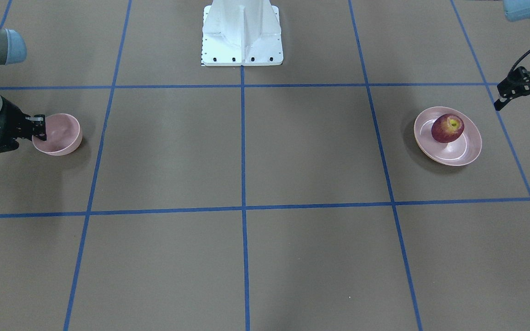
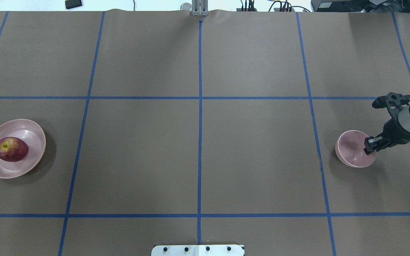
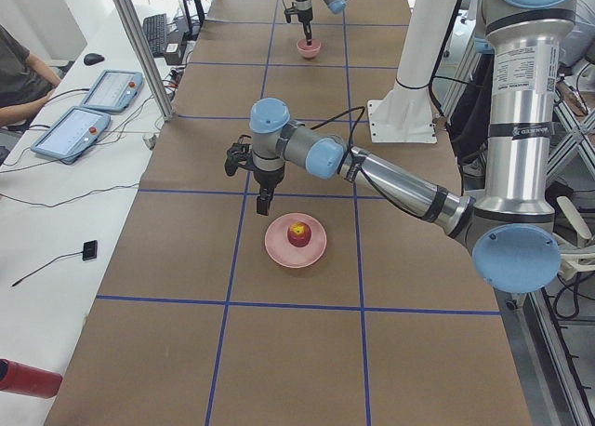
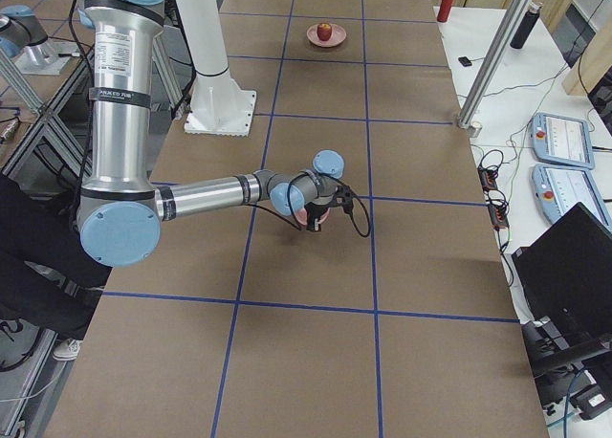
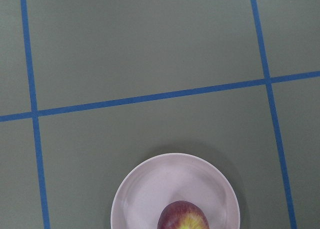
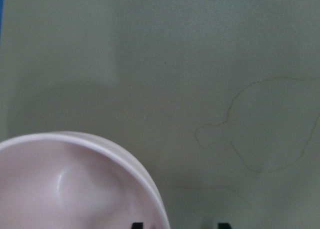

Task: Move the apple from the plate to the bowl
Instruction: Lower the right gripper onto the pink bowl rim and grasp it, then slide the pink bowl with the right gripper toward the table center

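Released near the plate (image 1: 472, 151), the left end effector (image 1: 519, 103) should centre over the apple (image 1: 447, 128) before descending; the right end effector (image 1: 39, 128) straddles the bowl (image 1: 67, 138) rim, closing.

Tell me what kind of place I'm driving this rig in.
Most likely a robotics lab workcell: a paper-covered table marked with a blue tape grid, two teach pendants on the side bench, and aluminium frame posts beside it.
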### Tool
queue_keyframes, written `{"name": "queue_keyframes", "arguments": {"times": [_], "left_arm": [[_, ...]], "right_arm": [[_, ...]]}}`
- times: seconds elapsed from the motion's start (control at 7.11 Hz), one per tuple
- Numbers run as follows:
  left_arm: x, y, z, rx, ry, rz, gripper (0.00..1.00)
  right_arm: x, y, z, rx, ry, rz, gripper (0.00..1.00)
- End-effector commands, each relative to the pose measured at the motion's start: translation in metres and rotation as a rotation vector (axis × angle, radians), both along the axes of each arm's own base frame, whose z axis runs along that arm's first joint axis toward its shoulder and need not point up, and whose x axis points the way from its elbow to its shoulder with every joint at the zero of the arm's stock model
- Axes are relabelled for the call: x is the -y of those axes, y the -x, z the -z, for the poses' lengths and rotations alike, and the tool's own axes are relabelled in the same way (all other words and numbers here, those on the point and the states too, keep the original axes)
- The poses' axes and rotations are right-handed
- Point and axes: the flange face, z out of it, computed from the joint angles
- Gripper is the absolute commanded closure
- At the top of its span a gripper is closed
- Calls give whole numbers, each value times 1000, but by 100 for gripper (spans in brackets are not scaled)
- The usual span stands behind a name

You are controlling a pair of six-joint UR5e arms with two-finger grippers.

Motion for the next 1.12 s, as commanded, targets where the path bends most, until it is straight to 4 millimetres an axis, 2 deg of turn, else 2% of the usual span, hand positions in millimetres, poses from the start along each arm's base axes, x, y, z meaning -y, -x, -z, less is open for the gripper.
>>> {"name": "queue_keyframes", "arguments": {"times": [0.0,0.14,0.28,0.42,0.56,0.7,0.84,0.98], "left_arm": [[-1,0,1,-2,-2,0,2],[0,0,2,-2,-3,0,2],[-1,0,3,-11,-5,-5,2],[-2,-2,5,-51,-12,-21,2],[-1,-3,1,-51,-9,-25,2],[0,-3,-5,-48,3,-27,2],[1,-5,-11,-64,24,-36,2],[1,-6,-14,-70,31,-41,2]], "right_arm": [[9,-19,31,89,14,-19,100],[35,-11,79,130,45,-69,100],[78,23,153,126,135,-164,100],[104,65,225,114,159,-193,100],[134,111,263,67,196,-259,100],[167,149,288,44,323,-381,100],[193,181,305,77,293,-388,100],[196,227,332,67,304,-392,100]]}}
